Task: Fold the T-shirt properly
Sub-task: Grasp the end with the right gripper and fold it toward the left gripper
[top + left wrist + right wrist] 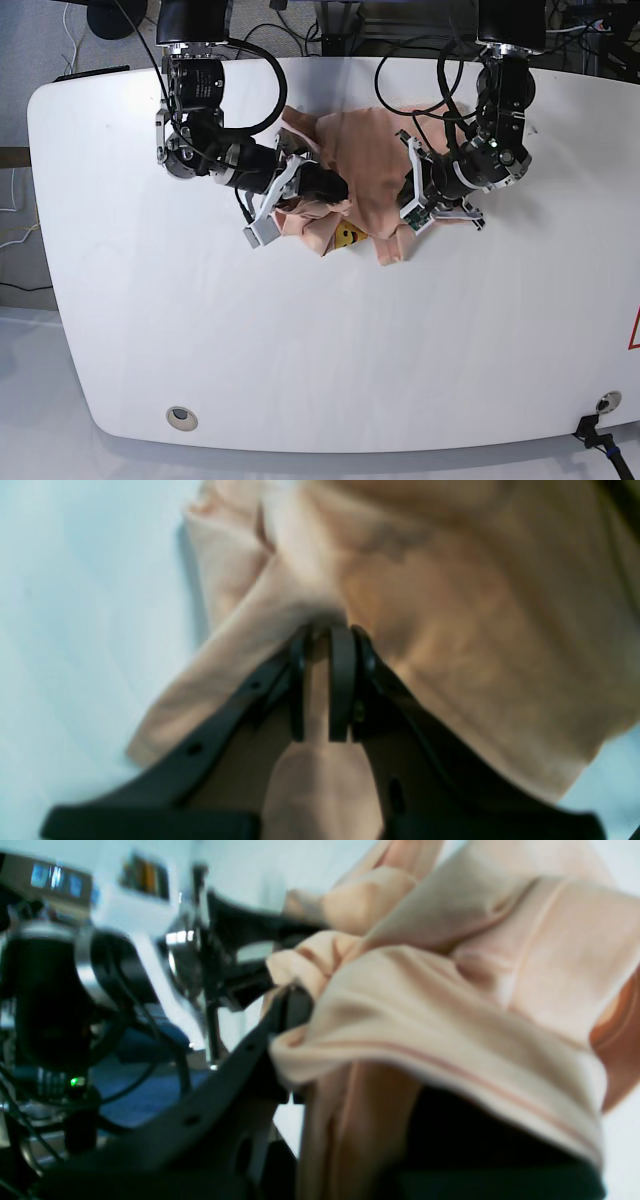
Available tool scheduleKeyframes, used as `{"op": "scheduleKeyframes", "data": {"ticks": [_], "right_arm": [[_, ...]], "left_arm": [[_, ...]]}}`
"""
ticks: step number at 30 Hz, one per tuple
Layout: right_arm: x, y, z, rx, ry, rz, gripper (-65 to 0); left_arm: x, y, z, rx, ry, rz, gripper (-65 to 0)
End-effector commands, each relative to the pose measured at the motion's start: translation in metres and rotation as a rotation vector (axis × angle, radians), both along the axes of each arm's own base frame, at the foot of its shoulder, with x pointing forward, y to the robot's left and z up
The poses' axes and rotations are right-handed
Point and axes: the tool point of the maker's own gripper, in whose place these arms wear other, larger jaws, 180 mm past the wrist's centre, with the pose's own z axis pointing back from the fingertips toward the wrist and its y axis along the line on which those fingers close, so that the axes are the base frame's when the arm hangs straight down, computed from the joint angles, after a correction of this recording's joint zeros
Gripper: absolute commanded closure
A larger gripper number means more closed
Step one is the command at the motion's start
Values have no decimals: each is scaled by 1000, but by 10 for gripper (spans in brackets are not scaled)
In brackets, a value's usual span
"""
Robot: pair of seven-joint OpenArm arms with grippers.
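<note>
The T-shirt point(362, 170) lay bunched near the far middle of the white table point(150, 330), more a crumpled heap than a flat garment, so I could not name a clear long axis; the mass spread roughly across the table between my two arms, with one flap trailing toward the near edge. Its small yellow smiley print point(346, 235) peeked out on the near side of the heap. My left gripper point(325, 635) was clenched on a pinched ridge of the peach cloth point(450, 630), the fabric pulled up between the closed fingers. My right gripper point(325, 190) was buried in the other side of the heap, and from its wrist view the T-shirt point(450, 1005) draped over the fingers, and that claw was clenched.
</note>
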Motion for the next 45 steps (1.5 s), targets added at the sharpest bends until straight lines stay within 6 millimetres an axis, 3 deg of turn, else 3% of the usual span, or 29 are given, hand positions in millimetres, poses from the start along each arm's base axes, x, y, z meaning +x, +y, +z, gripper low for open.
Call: {"op": "scheduleKeyframes", "data": {"ticks": [1, 6, 8, 13, 18, 20, 29, 36, 40, 45], "right_arm": [[5, 13, 25, 49, -75, 20, -54], [6, 24, 29, 83, -26, -2, -54], [6, 24, 28, 83, -21, -5, -54], [12, 16, 24, 25, -37, -10, -54], [18, 14, 26, 12, -55, -14, -54], [19, 14, 27, 12, -58, -13, -54], [22, 14, 28, 9, -62, -14, -54], [23, 11, 22, -42, -72, -15, -54], [26, 11, 26, -42, -85, -15, -54], [29, 14, 30, -38, -94, -15, -54]], "left_arm": [[6, -3, 9, -20, -30, -4, -46], [6, -2, 10, -18, -35, -5, -46], [8, -1, 19, -13, -64, -7, -46], [9, 58, 38, 102, -110, 80, -46], [-6, 117, 34, 148, -84, 234, -46], [-14, 130, 30, 158, -66, 269, -46], [-27, 129, 12, 151, -7, 273, -46], [-41, 115, -25, 114, 108, 259, -46], [-44, 102, -33, 88, 120, 231, -46], [-45, 103, -36, 87, 131, 233, -46]]}}
